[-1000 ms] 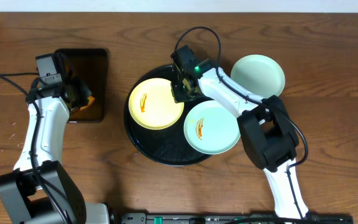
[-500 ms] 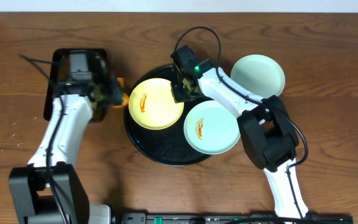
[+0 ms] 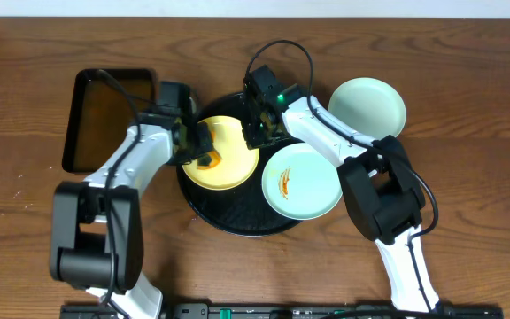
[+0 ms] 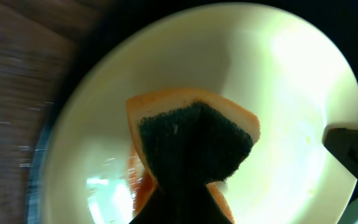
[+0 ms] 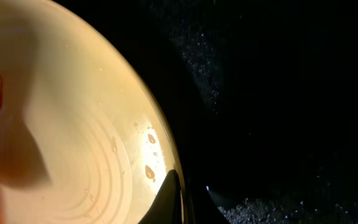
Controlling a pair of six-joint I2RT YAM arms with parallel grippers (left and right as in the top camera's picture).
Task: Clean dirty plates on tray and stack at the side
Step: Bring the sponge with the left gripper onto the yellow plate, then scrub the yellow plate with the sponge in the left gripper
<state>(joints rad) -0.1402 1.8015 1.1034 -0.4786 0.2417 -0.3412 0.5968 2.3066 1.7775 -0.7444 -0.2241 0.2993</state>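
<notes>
Though overhead hides grips, wrists show left fingers [image 4: 174,210] clamping sponge [image 4: 194,140] — right fingers [image 5: 169,198] pinching yellow plate [image 5: 73,106].

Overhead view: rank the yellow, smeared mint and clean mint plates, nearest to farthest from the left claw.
1. Yellow plate, directly under the left claw.
2. Smeared mint plate, on the tray's right.
3. Clean mint plate, off the tray, far right.

Wooden table [image 3: 467,53]: round tray [image 3: 209,202], rectangular tray [image 3: 96,124], mint plate [image 3: 367,106]

Wooden table [image 3: 467,221], round tray [image 3: 71,133], yellow plate, sponge [image 4: 191,140]
</notes>
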